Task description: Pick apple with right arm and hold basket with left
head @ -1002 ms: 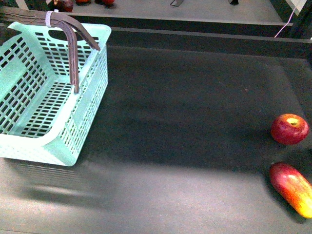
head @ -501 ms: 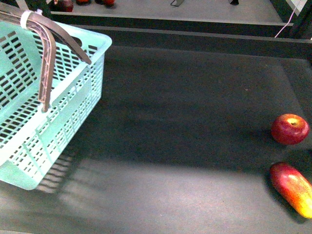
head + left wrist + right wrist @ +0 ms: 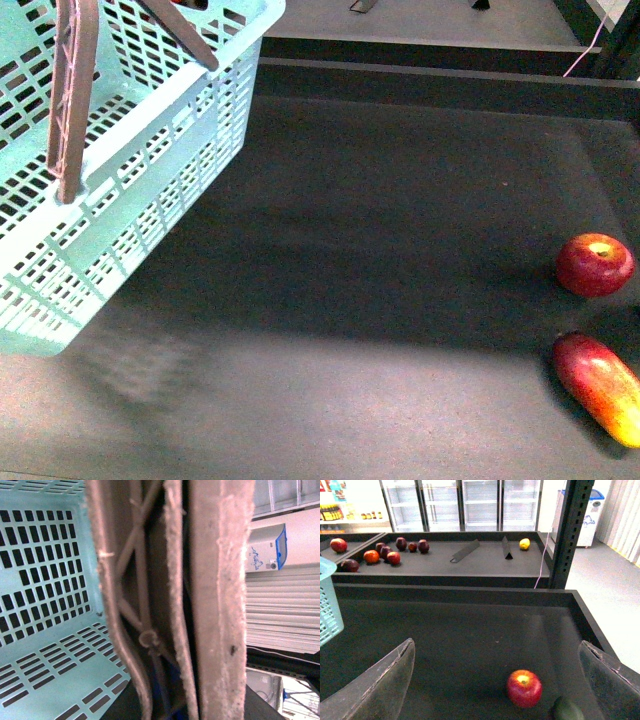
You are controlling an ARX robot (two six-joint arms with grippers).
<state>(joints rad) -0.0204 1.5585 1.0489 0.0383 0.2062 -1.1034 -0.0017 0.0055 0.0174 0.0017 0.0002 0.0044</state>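
Observation:
The red apple (image 3: 595, 264) with a yellowish top lies at the right edge of the dark surface. In the right wrist view the apple (image 3: 524, 688) shows ahead, between the wide-apart fingers of my right gripper (image 3: 495, 685), which is open and apart from it. The light-turquoise basket (image 3: 150, 180) hangs tilted at the upper left, its brown handles (image 3: 70, 110) running up out of frame. In the left wrist view my left gripper (image 3: 185, 690) is shut on the brown handles (image 3: 220, 580), with the basket's slotted floor (image 3: 45, 645) beyond.
An elongated red-and-yellow fruit (image 3: 600, 385) lies just in front of the apple. A raised dark ledge (image 3: 450, 85) bounds the far side. Behind it a shelf holds several dark-red fruits (image 3: 385, 555) and a yellow one (image 3: 524, 543). A black post (image 3: 572, 530) stands at the far right.
The basket has risen off the surface and tilted, its far rim swinging up and to the right. The apple and the oval fruit have not moved.

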